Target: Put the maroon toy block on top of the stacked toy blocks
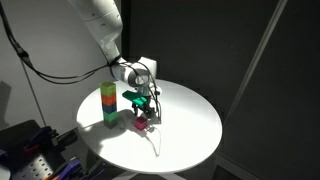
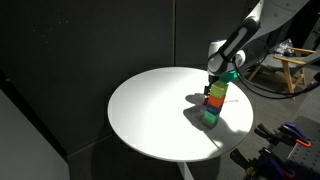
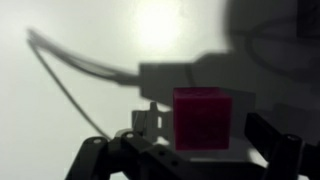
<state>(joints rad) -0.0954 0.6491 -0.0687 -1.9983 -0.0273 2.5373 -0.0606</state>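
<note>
In the wrist view the black two-finger Robotiq gripper (image 3: pixel 192 142) has its jaws spread wide. One dark finger hangs above each side of the small maroon toy cube (image 3: pixel 203 118), and pale table appears to show between finger and cube on both sides, so nothing is gripped yet. The cube sits flat on the round white table (image 1: pixel 190 125), below the gap between the fingers.

To pick it well, I judge the fingers should come low enough to meet the cube's flat side faces at about mid-height. They should then close evenly, so it neither twists nor skates away.

Just beyond, in an exterior view, stands the narrow stack of coloured toy cubes (image 1: pixel 108 106) — yellow and red above, dark blue and green below — near the gripper but apart from it. The stack is tall and slim and would likely topple at a nudge. The cube should therefore be lifted clear above the stack's top before crossing over, then lowered gently with its faces squared to the top block.
</note>
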